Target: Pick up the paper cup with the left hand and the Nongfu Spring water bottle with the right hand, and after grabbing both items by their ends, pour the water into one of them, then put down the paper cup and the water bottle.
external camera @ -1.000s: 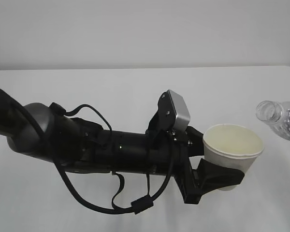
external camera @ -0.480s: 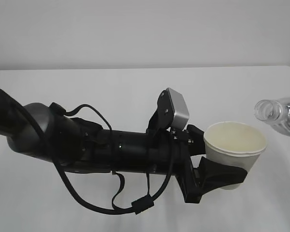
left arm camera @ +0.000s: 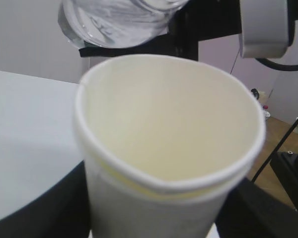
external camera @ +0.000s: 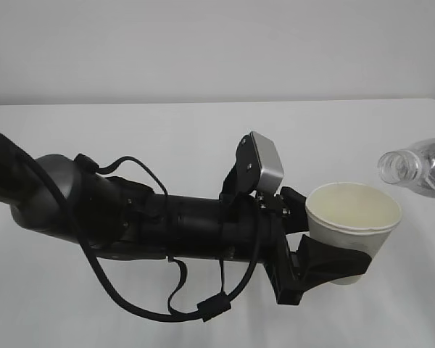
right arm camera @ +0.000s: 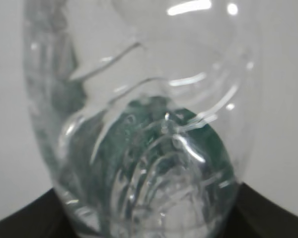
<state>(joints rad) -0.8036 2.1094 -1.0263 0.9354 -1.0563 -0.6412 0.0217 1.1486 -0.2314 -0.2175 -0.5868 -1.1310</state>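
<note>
At the right edge of the exterior frame, the Nongfu Spring water bottle [external camera: 420, 167] lies tipped nearly level, its long axis running left to right and its open, capless mouth turned left toward the paper cup [external camera: 351, 228]. The mouth sits up and to the right of the cup's rim, near it but not yet over the opening, so the pour appears to turn on closing that small sideways gap and tilting the neck further down.

The left hand [external camera: 322, 264] reaches in from the left, and its pincer is closed on the lower part of the cup, black fingers wrapped at either side, holding it upright and clear of the white desk [external camera: 167, 138]. From the left wrist view the cup [left arm camera: 171, 148] shows a pale cream inside that looks dry, with the bottle [left arm camera: 114, 20] blurred above its far rim at the top of the frame.

The right hand is barely visible; only dark edges show in the lower corners of its wrist view, on either side of the bottle [right arm camera: 144, 124]. It appears to clamp the bottle's base end, with water [right arm camera: 159, 198] pooled inside.
</note>
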